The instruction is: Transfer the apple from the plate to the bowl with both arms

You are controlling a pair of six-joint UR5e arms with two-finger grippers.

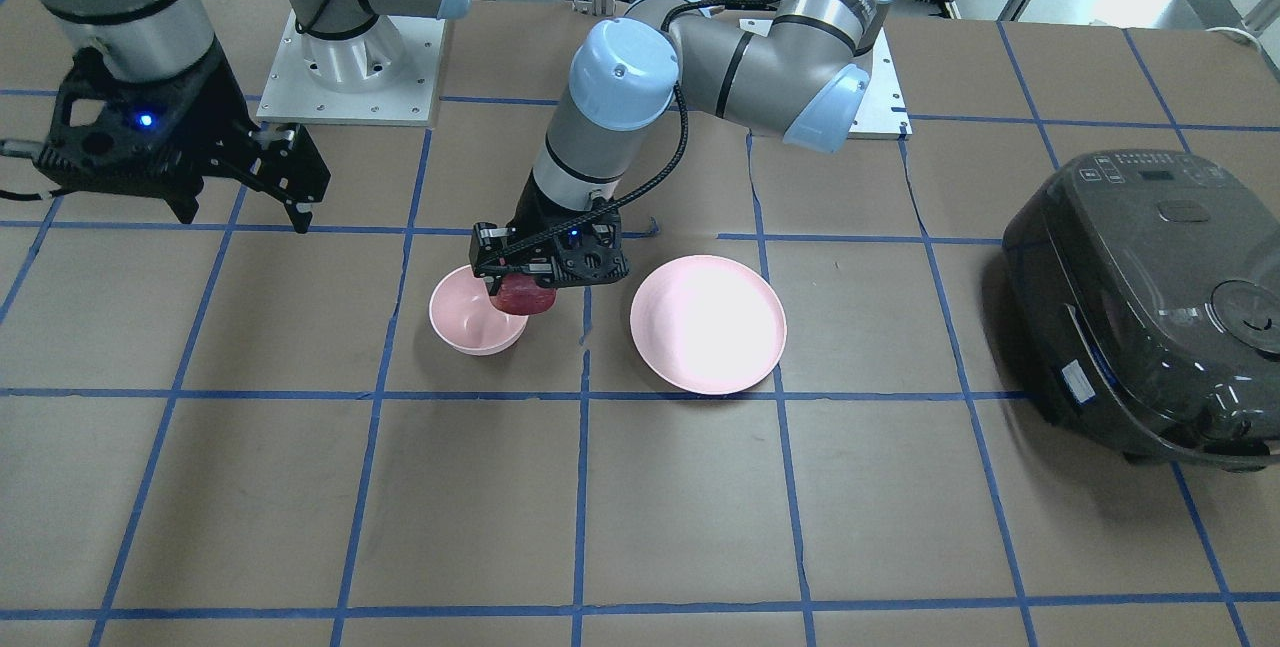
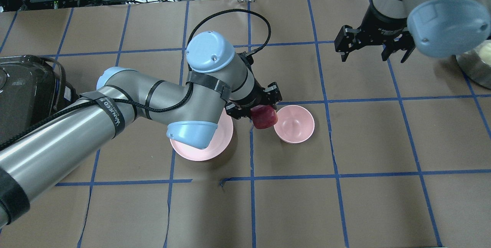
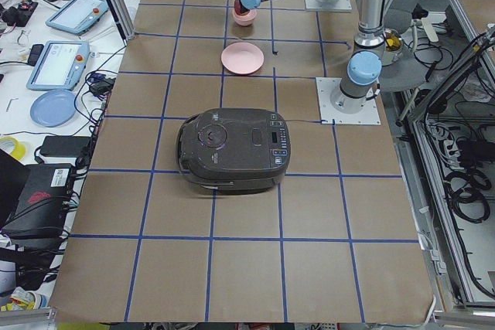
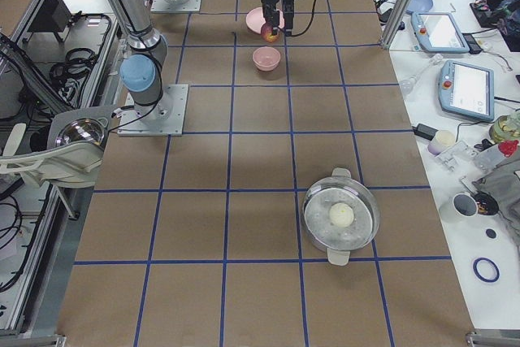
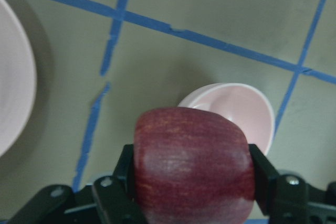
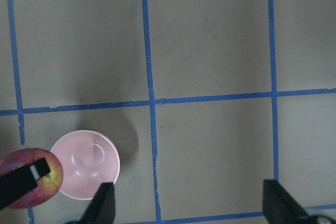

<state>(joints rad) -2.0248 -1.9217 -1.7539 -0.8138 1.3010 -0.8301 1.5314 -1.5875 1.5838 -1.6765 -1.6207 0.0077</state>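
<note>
**Apple held at the bowl's edge, plate left bare**

The apple (image 5: 191, 163) is dark red and slightly blocky, flat across the top with rounded shoulders. Faint paler streaks run down its skin. From the right wrist camera a yellowish patch shows on one side, next to the black finger that crosses in front of it.

The left gripper (image 2: 256, 105) is clamped on the apple. One black finger presses each flank, and the fruit fills the whole gap between them. In the left wrist view the apple bulges out past the fingers toward the table, so its lower part hangs clear below the gripper.

The apple is held in the air, off the plate (image 2: 199, 154) and at the side of the bowl (image 2: 295, 123) that faces the plate. In the overhead view it overlaps the bowl's near rim rather than sitting over the centre. The front-facing view shows the same overlap, with the apple above the rim. The bowl holds nothing. The plate stands just beside it on the brown table (image 1: 640, 507), which is marked with a blue tape grid.

The right gripper (image 6: 191, 208) hangs well apart from the bowl, fingers spread wide and holding nothing. A dark rice cooker (image 1: 1150, 307) sits further along the table, beyond the plate.
</note>
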